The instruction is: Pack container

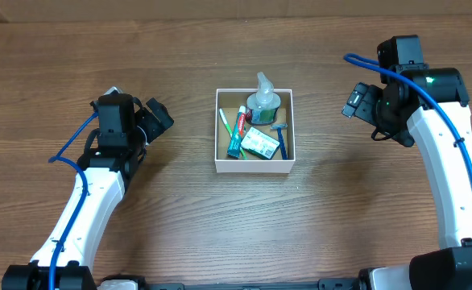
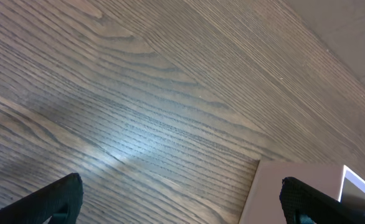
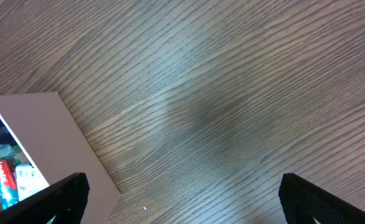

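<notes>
Container [image 1: 254,167] stands on the bench [image 1: 220,234] between both sets of jaws, well apart from each, with its outer edges unobstructed. Left jaws spread, holding nothing. Right jaws spread, holding nothing. Bare bench lies under both.

- This looks like a robotics lab or test station.
- A white-shelled left robot arm [image 1: 91,201] and a matching right robot arm [image 1: 453,161], both black-jointed and blue-cabled, are based at the near edge of a dark brown wood-grain bench [image 1: 220,234].
- A small square white-walled cardboard box [image 1: 254,167] holding toiletries [image 1: 260,143] sits centred between the arms, with bare bench all round it.
</notes>
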